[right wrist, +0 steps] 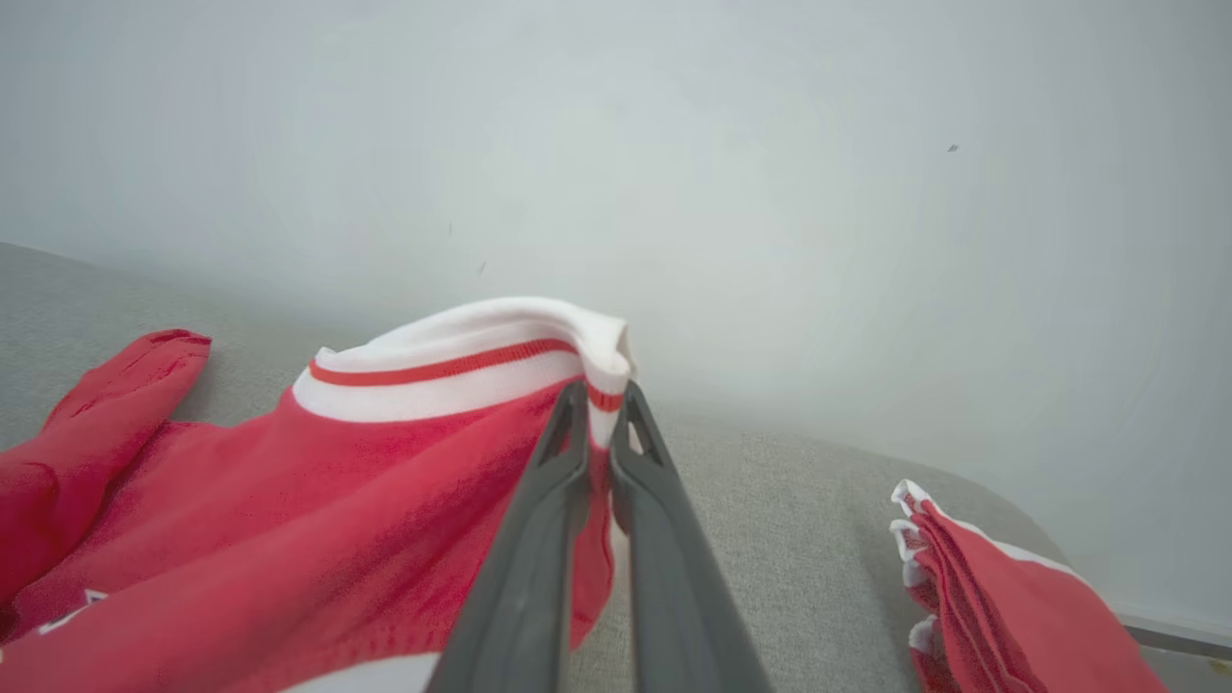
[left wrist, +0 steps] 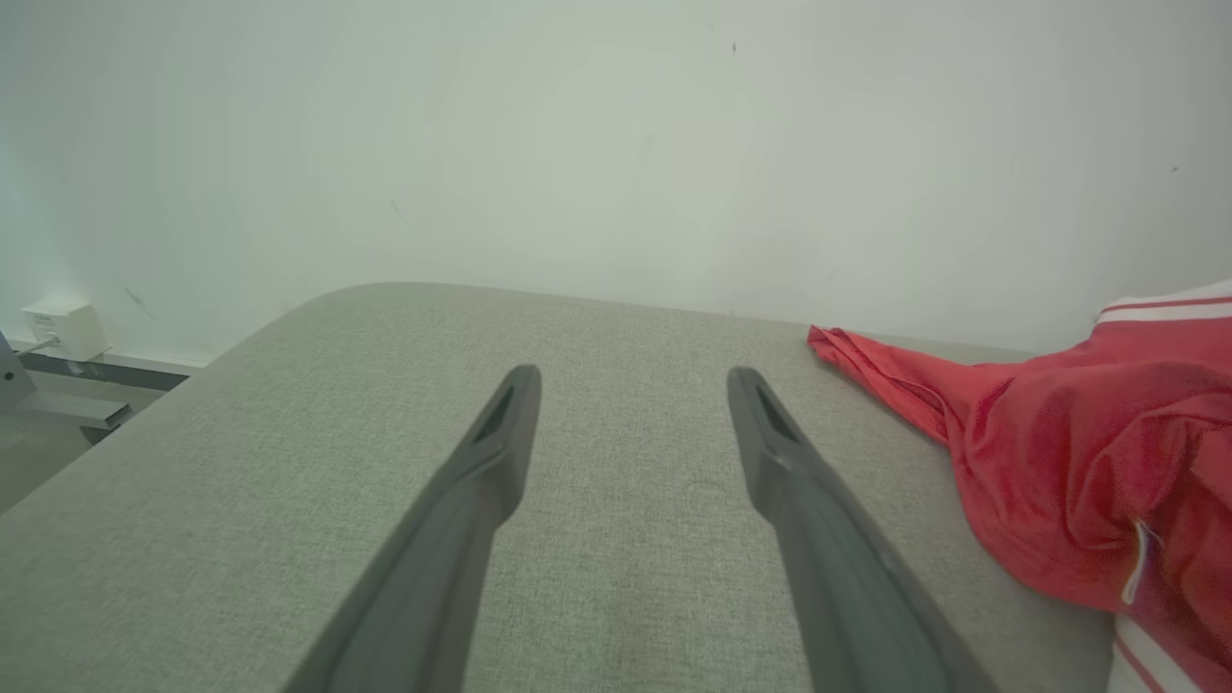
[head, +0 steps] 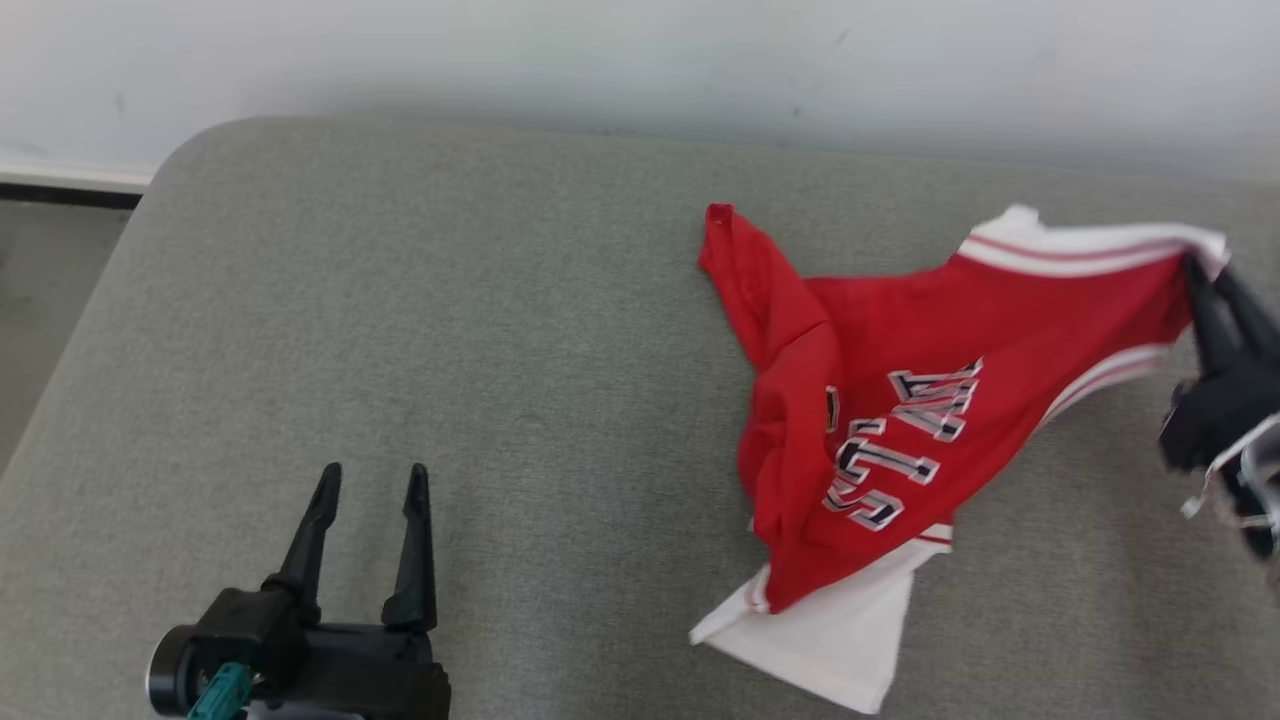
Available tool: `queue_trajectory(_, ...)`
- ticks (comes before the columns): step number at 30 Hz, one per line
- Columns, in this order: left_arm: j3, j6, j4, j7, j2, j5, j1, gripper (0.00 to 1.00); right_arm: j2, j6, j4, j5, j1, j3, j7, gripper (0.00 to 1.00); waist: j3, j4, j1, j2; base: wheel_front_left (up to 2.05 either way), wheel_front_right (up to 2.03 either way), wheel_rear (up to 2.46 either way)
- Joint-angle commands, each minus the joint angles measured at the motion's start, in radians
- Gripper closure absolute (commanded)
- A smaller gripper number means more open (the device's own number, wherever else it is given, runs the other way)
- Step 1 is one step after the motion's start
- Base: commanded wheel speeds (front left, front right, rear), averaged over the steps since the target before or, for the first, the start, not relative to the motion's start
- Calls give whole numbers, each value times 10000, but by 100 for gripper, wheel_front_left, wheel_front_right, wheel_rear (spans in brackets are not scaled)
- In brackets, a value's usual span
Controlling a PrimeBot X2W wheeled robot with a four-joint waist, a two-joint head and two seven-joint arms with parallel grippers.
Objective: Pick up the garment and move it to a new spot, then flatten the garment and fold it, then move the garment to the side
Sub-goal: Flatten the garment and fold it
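The right gripper [head: 1208,278], cropped at the head view's edge, clamps the garment [head: 880,340]. Its wrist view adds more red cloth [right wrist: 1001,597] (partly cropped); the left gripper [head: 372,478] gapes empty.

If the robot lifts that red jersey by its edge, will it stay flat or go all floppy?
Probably floppy: the red jersey sags and bunches in folds where the right tool pinches its white trim. It likely weighs little, since a thin pinch holds that edge up. Dragged, it may catch on the grey table top.
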Motion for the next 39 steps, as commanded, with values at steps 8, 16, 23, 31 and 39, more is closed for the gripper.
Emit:
queue_trajectory(8,-509,124,76,0,0,-315,-410,0,-780,-30,551,-212,-2460,802,356,100,494,668,-1,-1,0,0,0)
queue_trajectory(16,-821,218,182,2,-4,-432,-500,0,-577,-30,2161,-341,-3454,1309,317,0,505,847,-1,-1,0,0,0)
queue_trajectory(23,-549,177,192,2,2,-231,-238,0,-272,-30,2263,14,-2876,1325,-73,0,111,347,-1,-1,0,0,0)
queue_trajectory(31,5,11,99,2,1,18,57,0,-128,-30,231,356,-923,473,-105,0,-322,-382,-1,-1,0,0,0)
queue_trajectory(39,444,-99,3,0,2,205,286,0,512,-30,-1444,319,1647,-347,-107,0,-592,-766,-1,-1,0,0,0)
